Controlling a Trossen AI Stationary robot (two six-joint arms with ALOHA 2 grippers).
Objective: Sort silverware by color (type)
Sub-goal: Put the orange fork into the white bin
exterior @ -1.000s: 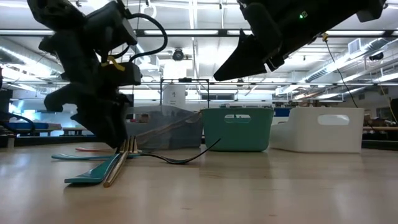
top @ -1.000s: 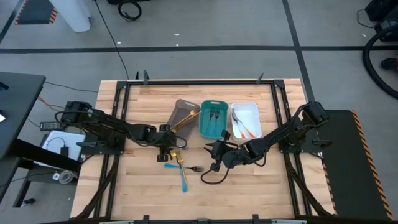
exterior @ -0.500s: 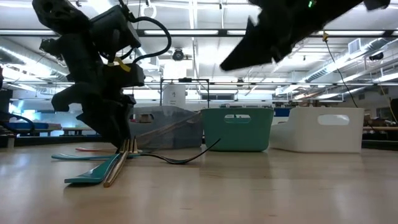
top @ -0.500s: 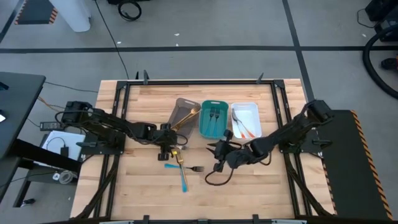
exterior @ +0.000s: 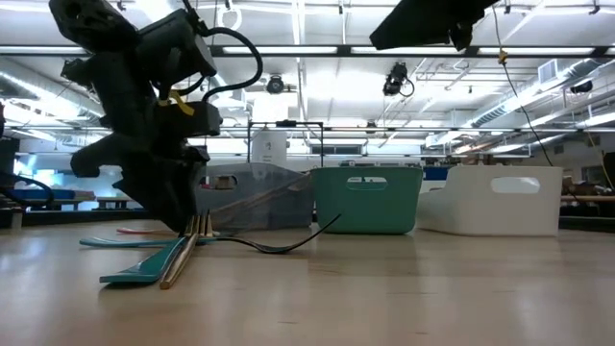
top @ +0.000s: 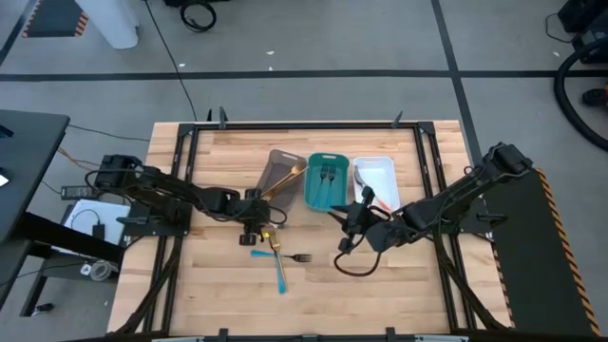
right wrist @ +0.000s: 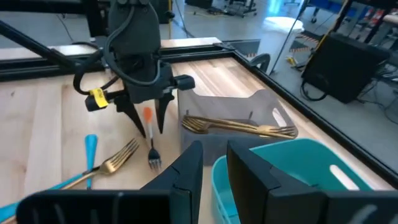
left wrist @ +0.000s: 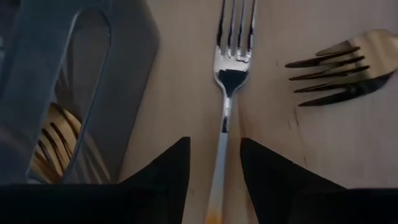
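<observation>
A silver fork with an orange handle [left wrist: 222,118] lies on the table. My left gripper [left wrist: 214,142] points steeply down over it, open. One finger stands on each side of the fork's shaft, with a slim gap on both sides. In the right wrist view the orange handle [right wrist: 147,116] shows between those fingers. A gold fork [top: 275,241], a blue-handled piece [top: 279,272] and a dark fork [top: 301,257] lie close by. My right gripper [top: 340,226] hangs open and empty, high above the table before the teal tray [top: 312,190].
Three trays stand in a row at the table's far middle. The grey-brown tray [top: 277,169] holds gold pieces, the teal one dark pieces, and the white tray [top: 388,171] orange-handled ones. Bare wood lies near the front edge and at both sides.
My right gripper has risen well above the table. It has drawn back from the dark fork toward the table's right and far side, and now hangs in front of the teal and white trays. The silverware on the table has not moved.
</observation>
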